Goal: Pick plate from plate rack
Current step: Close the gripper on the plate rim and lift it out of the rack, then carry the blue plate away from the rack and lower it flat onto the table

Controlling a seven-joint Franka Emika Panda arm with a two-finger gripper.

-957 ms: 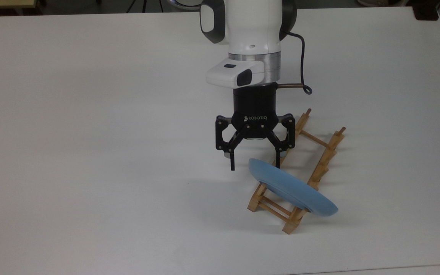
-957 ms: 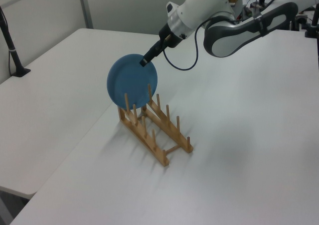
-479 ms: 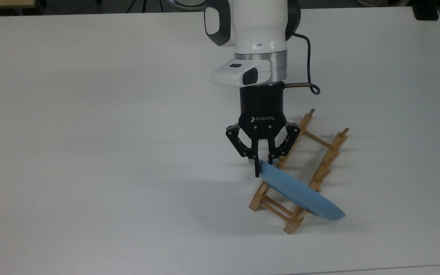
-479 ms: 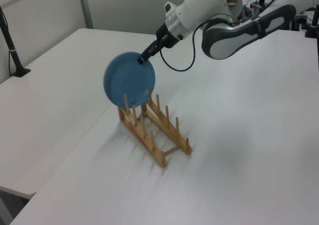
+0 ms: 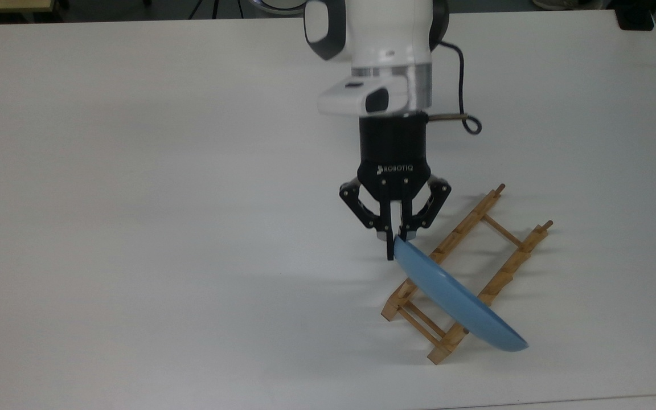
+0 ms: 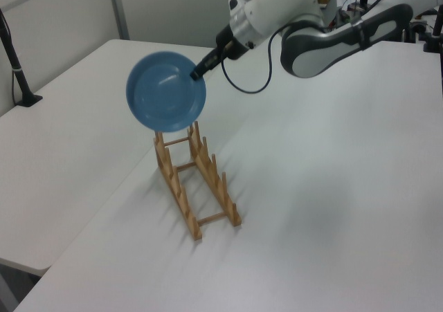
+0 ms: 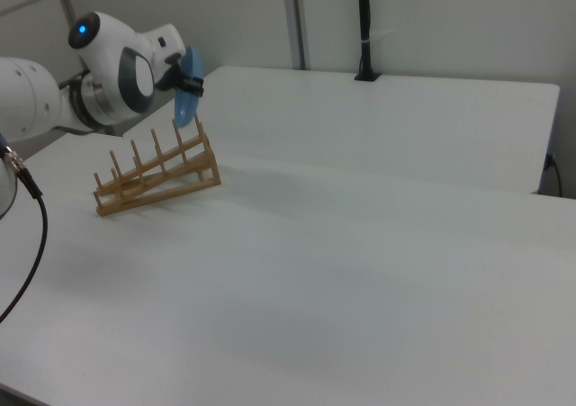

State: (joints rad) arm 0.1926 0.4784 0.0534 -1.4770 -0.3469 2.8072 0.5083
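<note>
Top view: gripper [image 5: 394, 244] pinches the plate [image 5: 456, 299] at its upper rim; lift in progress. Left view: plate [image 6: 166, 91] hangs above the rack [image 6: 195, 180], apparently clear of the pegs. Right view: plate [image 7: 186, 93] on edge over the rack's [image 7: 158, 173] end. Next move: carry it clear over the desk [image 5: 134, 171].

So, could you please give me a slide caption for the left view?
Tool shut on the blue plate's rim, holding it above the wooden rack.
</note>
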